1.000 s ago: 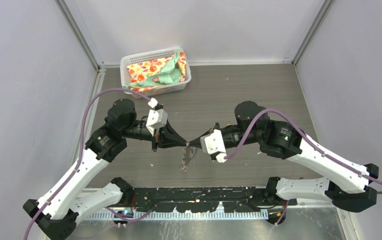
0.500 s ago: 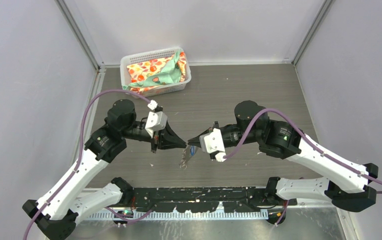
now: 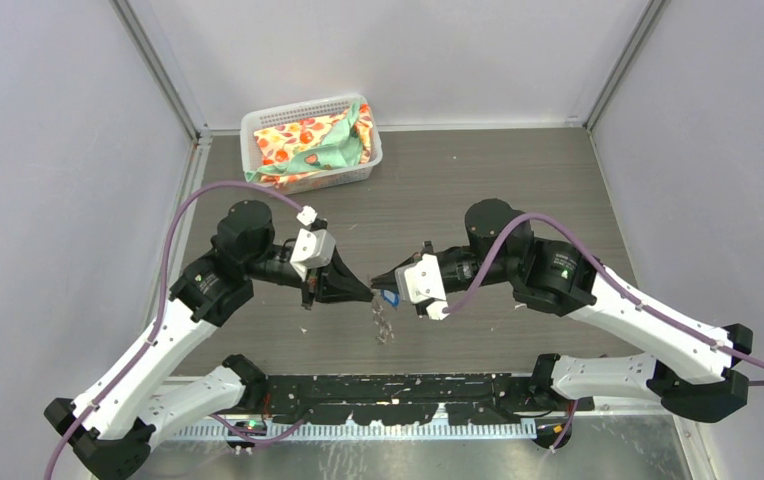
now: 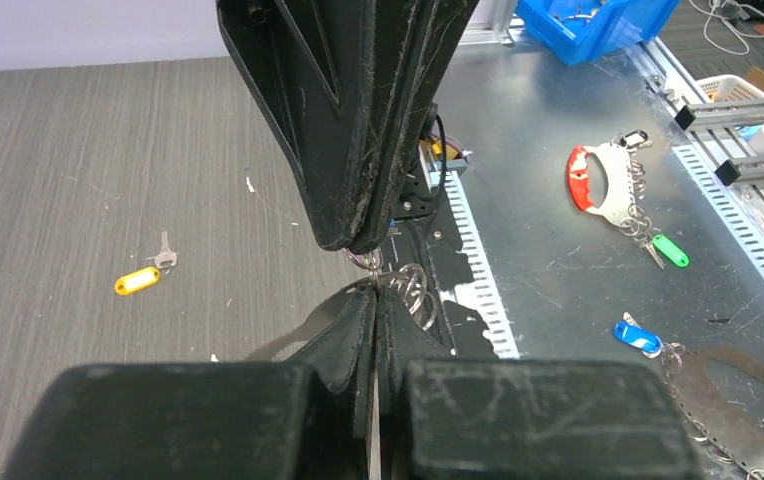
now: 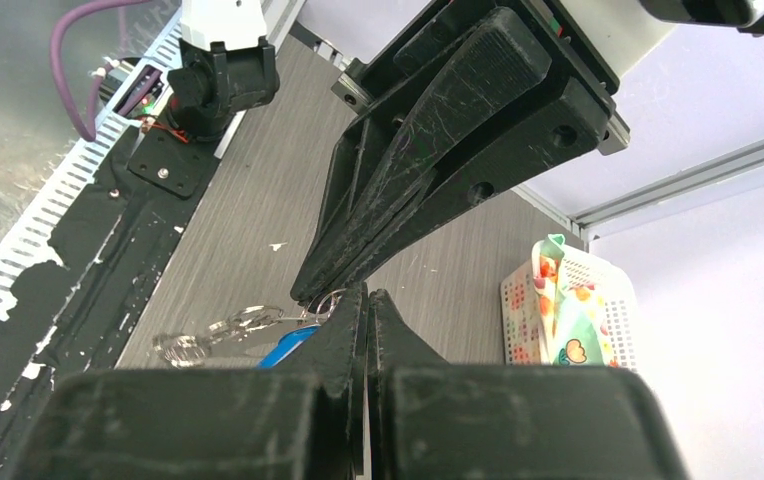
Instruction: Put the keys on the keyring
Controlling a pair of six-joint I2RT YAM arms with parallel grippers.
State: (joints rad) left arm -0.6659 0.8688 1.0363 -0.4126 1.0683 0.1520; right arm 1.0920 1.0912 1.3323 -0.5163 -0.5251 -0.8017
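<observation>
From above, my left fingers (image 3: 362, 292) and right fingers (image 3: 382, 284) meet tip to tip over the middle of the worktop (image 3: 498, 170), both closed. The keyring (image 3: 383, 322) dangles below them, off the surface, with the blue key (image 3: 391, 297) just beside my right tips. There is open room all round. The basket (image 3: 258, 125) sits at the back, left of centre, well apart, and the near edge is the closest limit.

In the left wrist view my left fingers are pinched shut on a thin wire loop of the keyring, and the right tips close on it from the other side. The yellow key (image 4: 136, 283) lies flat on the worktop, well apart. I judge it light, thin and slippery, best taken by its plastic head.

In the right wrist view the loops hang slack beside the blue key. The ring looks stiff, springy and small, so I should grip the wire edge-on, firmly, leaving its gap free.
</observation>
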